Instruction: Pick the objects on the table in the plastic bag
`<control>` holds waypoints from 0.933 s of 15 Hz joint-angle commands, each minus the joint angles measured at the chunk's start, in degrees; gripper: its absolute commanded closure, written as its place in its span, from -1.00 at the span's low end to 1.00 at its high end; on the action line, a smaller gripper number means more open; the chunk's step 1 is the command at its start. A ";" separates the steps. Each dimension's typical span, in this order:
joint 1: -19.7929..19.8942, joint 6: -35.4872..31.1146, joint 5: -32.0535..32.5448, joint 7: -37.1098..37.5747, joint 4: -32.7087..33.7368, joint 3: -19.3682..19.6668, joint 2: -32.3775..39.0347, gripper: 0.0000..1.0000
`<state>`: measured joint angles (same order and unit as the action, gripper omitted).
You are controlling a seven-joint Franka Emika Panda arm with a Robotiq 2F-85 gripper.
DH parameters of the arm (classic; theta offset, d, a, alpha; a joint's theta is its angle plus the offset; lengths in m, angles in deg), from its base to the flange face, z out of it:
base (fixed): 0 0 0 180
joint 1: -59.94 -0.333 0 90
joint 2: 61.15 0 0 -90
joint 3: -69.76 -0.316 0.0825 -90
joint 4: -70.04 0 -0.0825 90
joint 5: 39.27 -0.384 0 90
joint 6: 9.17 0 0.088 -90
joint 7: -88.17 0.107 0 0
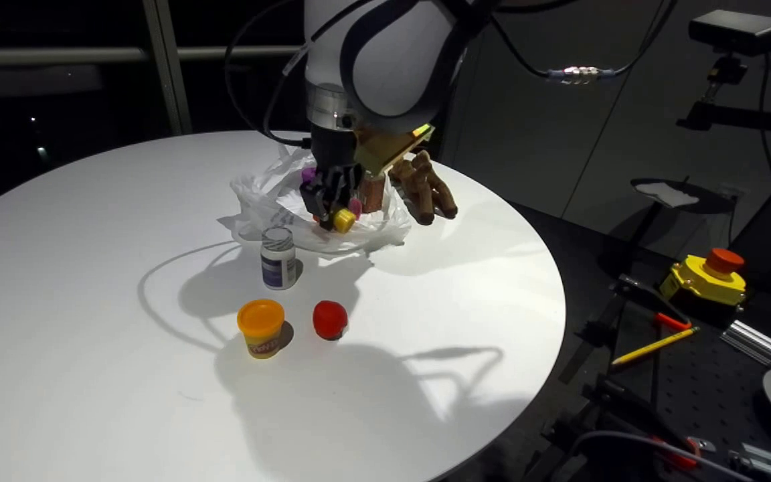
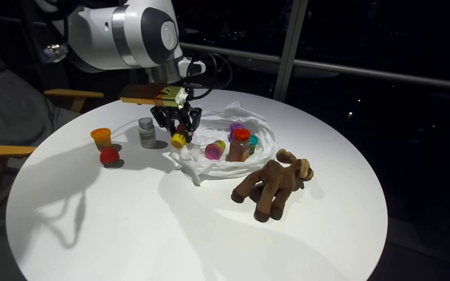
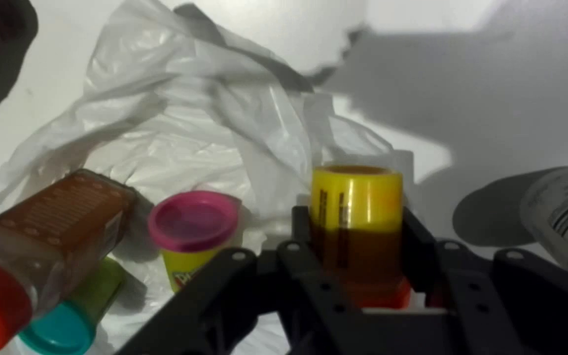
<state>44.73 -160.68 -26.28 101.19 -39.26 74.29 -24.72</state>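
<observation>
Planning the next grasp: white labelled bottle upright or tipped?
Upright: in both exterior views the white labelled bottle stands base-down on the round white tabletop, its grey top uppermost.

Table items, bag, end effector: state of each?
Yellow tub: held, tilted
End effector: closed on yellow tub
Plastic bag: open
Jar: upright, capped
Teal-lidded tub: upright, capped
Pink-lidded tub: tipped, capped
Purple item: in bag
Orange tub: upright, capped
White bottle: upright
Red item: outside bag
Brown plush: lying
</observation>
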 commanded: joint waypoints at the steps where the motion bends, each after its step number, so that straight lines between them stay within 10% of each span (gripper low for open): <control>1: -1.51 0.56 0.30 3.06 8.36 1.02 4.21 0.61; 14: -3.92 1.23 4.91 6.25 23.98 9.97 15.81 0.60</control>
<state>40.00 -160.59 -22.24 107.99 -19.16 83.98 -11.20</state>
